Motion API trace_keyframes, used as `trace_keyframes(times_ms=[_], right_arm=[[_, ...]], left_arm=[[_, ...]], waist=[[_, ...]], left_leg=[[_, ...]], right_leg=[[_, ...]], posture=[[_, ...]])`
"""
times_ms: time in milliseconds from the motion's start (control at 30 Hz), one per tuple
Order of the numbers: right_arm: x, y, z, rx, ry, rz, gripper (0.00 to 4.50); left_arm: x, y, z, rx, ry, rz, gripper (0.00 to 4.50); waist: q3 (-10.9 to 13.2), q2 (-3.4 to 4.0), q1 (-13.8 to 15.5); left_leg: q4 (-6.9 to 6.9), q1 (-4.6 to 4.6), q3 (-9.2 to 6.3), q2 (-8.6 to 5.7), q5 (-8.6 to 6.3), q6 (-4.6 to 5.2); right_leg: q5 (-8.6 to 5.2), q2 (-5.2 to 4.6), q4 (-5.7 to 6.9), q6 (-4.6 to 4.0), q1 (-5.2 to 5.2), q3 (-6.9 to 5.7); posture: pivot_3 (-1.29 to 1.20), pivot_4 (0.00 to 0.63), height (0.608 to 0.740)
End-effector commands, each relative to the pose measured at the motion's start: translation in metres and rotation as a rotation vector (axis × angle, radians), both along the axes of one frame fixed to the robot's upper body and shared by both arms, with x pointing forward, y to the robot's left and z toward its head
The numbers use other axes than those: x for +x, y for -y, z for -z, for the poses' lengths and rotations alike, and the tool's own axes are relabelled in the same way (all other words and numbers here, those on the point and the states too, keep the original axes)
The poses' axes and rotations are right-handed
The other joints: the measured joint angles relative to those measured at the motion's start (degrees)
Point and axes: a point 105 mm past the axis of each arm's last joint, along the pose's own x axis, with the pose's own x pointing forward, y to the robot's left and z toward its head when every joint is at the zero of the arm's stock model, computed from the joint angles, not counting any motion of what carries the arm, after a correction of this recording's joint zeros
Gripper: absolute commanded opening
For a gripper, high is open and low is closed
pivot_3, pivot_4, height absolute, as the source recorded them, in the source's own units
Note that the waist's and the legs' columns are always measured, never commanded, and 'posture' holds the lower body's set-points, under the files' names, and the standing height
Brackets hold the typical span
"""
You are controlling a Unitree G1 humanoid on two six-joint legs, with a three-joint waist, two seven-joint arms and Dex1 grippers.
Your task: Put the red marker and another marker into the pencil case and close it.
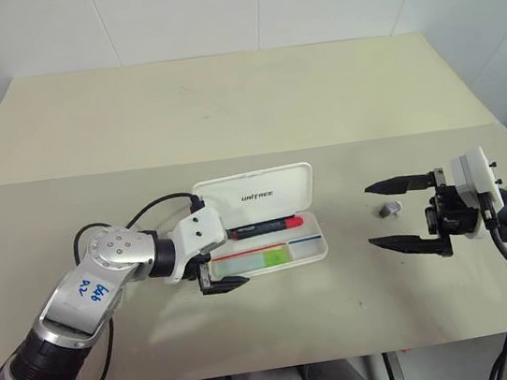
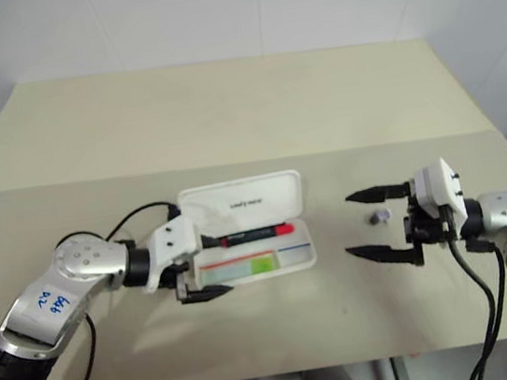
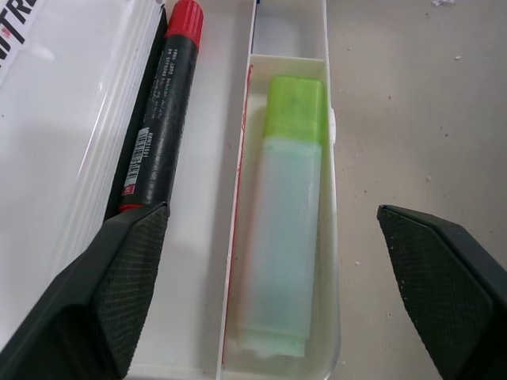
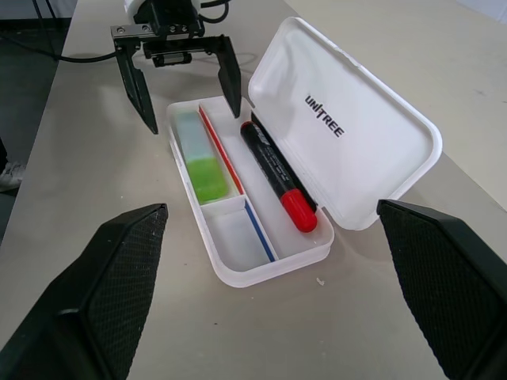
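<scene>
Left wrist view: my left gripper (image 3: 269, 277) has its jaws released and spread wide, holding nothing, with the green marker (image 3: 287, 214) lying between and beyond the fingertips. This marker lies flat in the narrow front compartment of the pencil case (image 1: 315, 255), its bright green cap pointing away from my left gripper. The red marker (image 4: 277, 174) lies in the rear compartment, just beside the hinge, its red cap pointing toward my right side. The lid (image 1: 256, 193) is open, tilted back behind the tray, logo text visible on its inner face. My left gripper hovers at the left end of the case. My right gripper (image 1: 398, 212) is well apart to the right of the case, jaws released wide, empty. A small grey object (image 1: 389, 210) sits on the table (image 1: 223, 109) between its fingers.
</scene>
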Motion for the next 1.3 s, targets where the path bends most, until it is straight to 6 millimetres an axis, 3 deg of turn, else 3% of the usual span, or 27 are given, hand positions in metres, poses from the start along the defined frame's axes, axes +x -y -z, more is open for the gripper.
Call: trace_keyframes(times_ms=[33,367,533,633,1033,1133,1300], right_arm=[[0.012,0.008,0.002,-0.019,0.015,0.078,4.50],[0.039,0.044,0.042,-0.287,-0.068,0.147,4.50],[0.060,0.059,0.044,-0.388,-0.079,0.155,4.50],[0.069,0.064,0.045,-0.438,-0.089,0.145,4.50],[0.093,0.059,0.055,-0.537,-0.128,0.085,4.50],[0.096,0.056,0.056,-0.538,-0.125,0.081,3.92],[0.096,0.056,0.057,-0.539,-0.125,0.070,2.16]], left_arm=[[-0.004,0.012,-0.027,-0.131,0.081,0.072,4.48],[-0.010,-0.009,-0.039,-0.203,0.066,0.105,4.48],[-0.015,-0.023,-0.057,-0.328,0.093,0.128,4.48],[-0.017,-0.037,-0.057,-0.327,0.101,0.100,4.48],[-0.030,-0.071,-0.063,-0.353,0.120,-0.011,4.48],[-0.034,-0.078,-0.062,-0.346,0.116,-0.023,4.50],[-0.034,-0.082,-0.063,-0.331,0.131,-0.052,4.50]], waist=[[0.00,0.00,0.01],[0.03,0.06,-0.33],[0.05,0.09,-0.84],[0.06,0.11,-1.47],[0.11,0.20,-2.64],[0.11,0.20,-3.22],[0.12,0.19,-3.57]], left_leg=[[0.01,0.00,0.00,0.00,0.00,0.00],[0.08,0.04,0.08,0.00,0.00,0.00],[0.25,0.09,0.17,0.00,0.00,0.00],[0.32,0.09,0.18,0.00,0.00,0.00],[0.33,0.16,0.22,0.00,-0.01,0.02],[0.38,0.17,0.22,0.00,-0.01,0.02],[0.59,0.24,0.20,0.00,-0.02,0.03]], right_leg=[[0.00,0.00,0.00,0.00,0.00,0.00],[0.01,-0.01,0.04,0.00,0.01,0.05],[-0.01,-0.05,0.04,-0.07,0.07,0.10],[0.00,-0.08,0.04,-0.05,0.11,0.11],[0.13,-0.10,0.08,0.19,0.15,0.10],[0.13,-0.11,0.08,0.20,0.19,0.10],[0.12,-0.12,0.02,0.17,0.46,0.10]], posture=[[0.00,0.150,0.740],[0.00,0.150,0.740],[0.00,0.150,0.740],[0.00,0.150,0.740],[0.00,0.150,0.740],[0.00,0.150,0.740],[0.00,0.150,0.740]])
